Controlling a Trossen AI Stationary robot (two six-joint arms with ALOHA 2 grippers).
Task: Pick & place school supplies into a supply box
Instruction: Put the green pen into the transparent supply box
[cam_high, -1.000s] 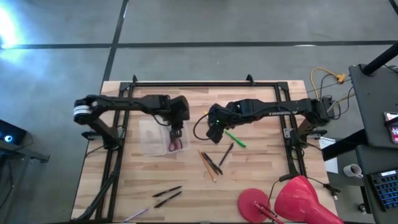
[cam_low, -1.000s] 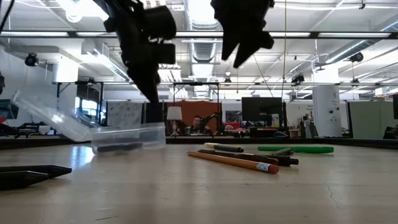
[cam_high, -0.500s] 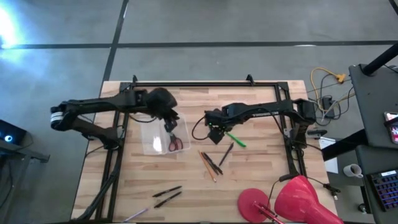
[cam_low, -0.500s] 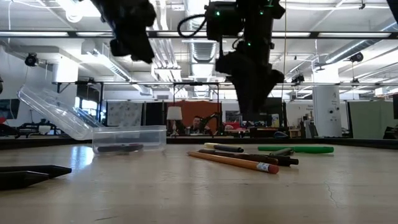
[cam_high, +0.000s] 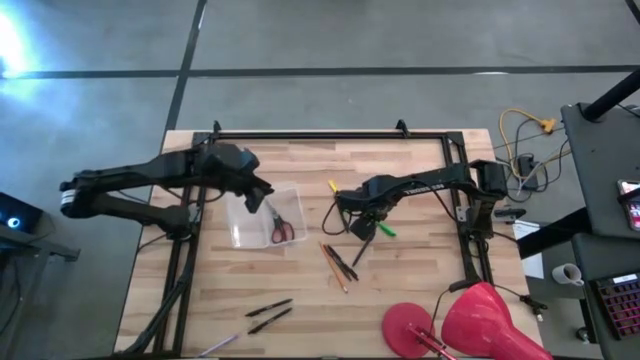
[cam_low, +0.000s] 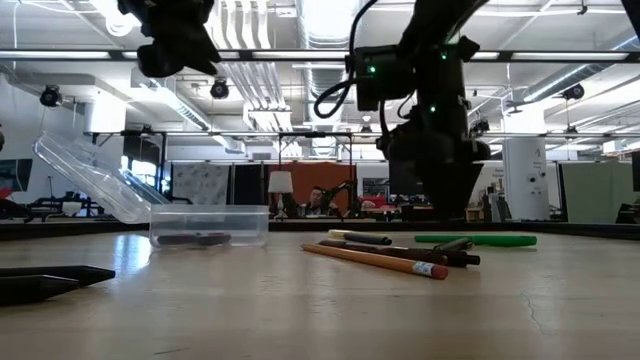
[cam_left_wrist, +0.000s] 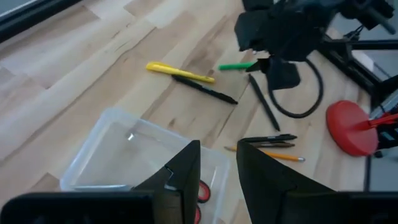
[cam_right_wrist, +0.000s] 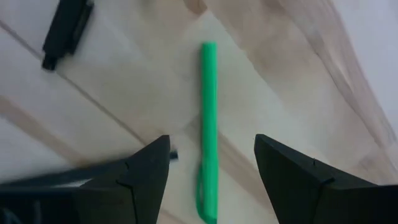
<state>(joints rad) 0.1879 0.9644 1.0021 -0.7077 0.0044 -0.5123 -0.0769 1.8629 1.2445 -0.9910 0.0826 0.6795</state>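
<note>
On a wooden table (cam_high: 400, 290), the right end effector (cam_right_wrist: 208, 180) hangs low over a green pen (cam_right_wrist: 207, 124), fingers spread wide on either side of it, gripping nothing. The left end effector (cam_left_wrist: 217, 171) hovers above the clear supply box (cam_high: 262, 215), fingers parted and empty. Red-handled scissors (cam_high: 281, 230) lie inside the box. Other pens and a pencil (cam_high: 333, 265) lie on the table nearby.
</note>
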